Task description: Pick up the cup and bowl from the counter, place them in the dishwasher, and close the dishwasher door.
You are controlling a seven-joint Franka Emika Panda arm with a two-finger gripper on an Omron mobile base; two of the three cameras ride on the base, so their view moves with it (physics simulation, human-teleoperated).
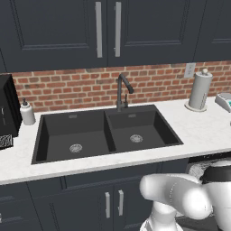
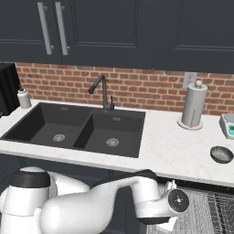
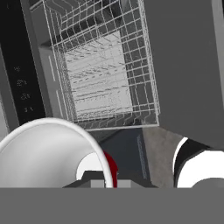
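Observation:
In the hand view my gripper (image 3: 103, 178) is shut on the cup (image 3: 48, 153), whose white inside bulks large at the lower left, with a sliver of its red outside showing by the fingers. Beyond it lies the dishwasher's pale grey wire rack (image 3: 100, 74), pulled out, with a dark strip bearing small marks along its left side. From the right base camera my wrist (image 2: 176, 201) sits low, under the counter's front edge (image 2: 183, 176) and just left of the rack (image 2: 208, 210). The bowl (image 2: 221, 154), small and grey, rests on the counter at the far right.
A black double sink (image 1: 108, 133) with a dark faucet (image 1: 122, 92) fills the counter's middle. A paper-towel roll (image 2: 193, 106) stands at the back right, a white soap bottle (image 1: 27, 113) and a black appliance (image 1: 8, 108) at the left. Handled cabinet doors (image 1: 113, 204) sit below the sink.

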